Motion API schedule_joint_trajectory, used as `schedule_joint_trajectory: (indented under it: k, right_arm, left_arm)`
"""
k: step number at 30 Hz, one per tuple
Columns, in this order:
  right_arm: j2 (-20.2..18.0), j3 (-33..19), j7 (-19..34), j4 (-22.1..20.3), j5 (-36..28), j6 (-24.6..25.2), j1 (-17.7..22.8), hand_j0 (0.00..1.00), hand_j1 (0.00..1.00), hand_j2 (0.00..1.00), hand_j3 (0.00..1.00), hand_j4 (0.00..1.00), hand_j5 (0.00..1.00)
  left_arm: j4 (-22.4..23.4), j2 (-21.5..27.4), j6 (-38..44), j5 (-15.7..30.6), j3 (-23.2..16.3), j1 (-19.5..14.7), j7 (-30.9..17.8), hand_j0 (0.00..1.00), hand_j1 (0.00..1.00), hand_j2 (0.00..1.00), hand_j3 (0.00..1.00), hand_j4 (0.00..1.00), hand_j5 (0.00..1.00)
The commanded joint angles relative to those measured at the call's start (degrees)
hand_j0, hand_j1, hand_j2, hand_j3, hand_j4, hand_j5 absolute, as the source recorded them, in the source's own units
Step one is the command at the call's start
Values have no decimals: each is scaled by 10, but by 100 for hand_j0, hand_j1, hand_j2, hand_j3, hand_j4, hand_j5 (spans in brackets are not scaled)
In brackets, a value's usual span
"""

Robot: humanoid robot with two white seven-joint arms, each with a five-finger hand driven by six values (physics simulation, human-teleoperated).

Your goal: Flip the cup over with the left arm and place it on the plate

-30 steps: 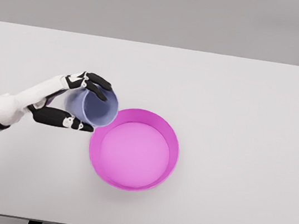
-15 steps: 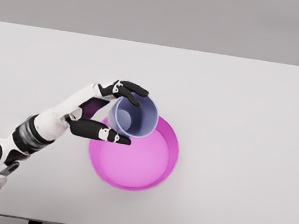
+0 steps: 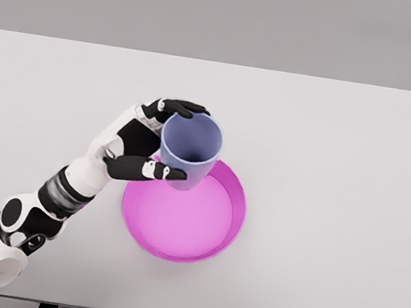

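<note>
Your left robot hand is wrapped around the blue cup, thumb on the near side of the wall and the black fingers curled over the far side at the rim. Compare this with half a second ago: the cup then leaned with its mouth turned toward the camera and right, so you could see down to its bottom. Now it stands close to upright, mouth up, and only the inside wall shows. It has also shifted slightly up in the picture, and its lower end overlaps the upper middle of the pink plate. You cannot tell from this view whether the base touches the plate or hangs above it. A second ago the cup was at the plate's upper-left edge, lying nearly on its side. The forearm has swung in with it, now rising from the lower left corner across the white bench.
</note>
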Motion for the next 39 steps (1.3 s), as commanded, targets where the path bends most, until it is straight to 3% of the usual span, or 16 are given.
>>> schedule_joint_trajectory:
  k: [1, 16, 32, 34, 39]
  right_arm:
    - [0, 0, 0, 0, 0, 0, 0, 100, 100, 100, 100, 100, 100]
    - [0, 0, 0, 0, 0, 0, 0, 100, 100, 100, 100, 100, 100]
    - [0, 0, 0, 0, 0, 0, 0, 100, 100, 100, 100, 100, 100]
    - [0, 0, 0, 0, 0, 0, 0, 100, 100, 100, 100, 100, 100]
    - [0, -1, 0, 0, 0, 0, 0, 100, 100, 100, 100, 100, 100]
  left_arm:
    - [0, 0, 16, 7, -6, 0, 0, 64, 64, 64, 64, 64, 64]
    - [0, -21, 44, 26, -5, -8, -13, 65, 65, 65, 65, 65, 65]
    - [1, -22, -15, 48, -5, -11, -9, 65, 65, 65, 65, 65, 65]
    - [1, -21, -15, 48, -6, -10, -9, 73, 73, 73, 73, 73, 73]
    - [0, -21, -15, 47, -6, -8, -10, 80, 80, 80, 80, 80, 80]
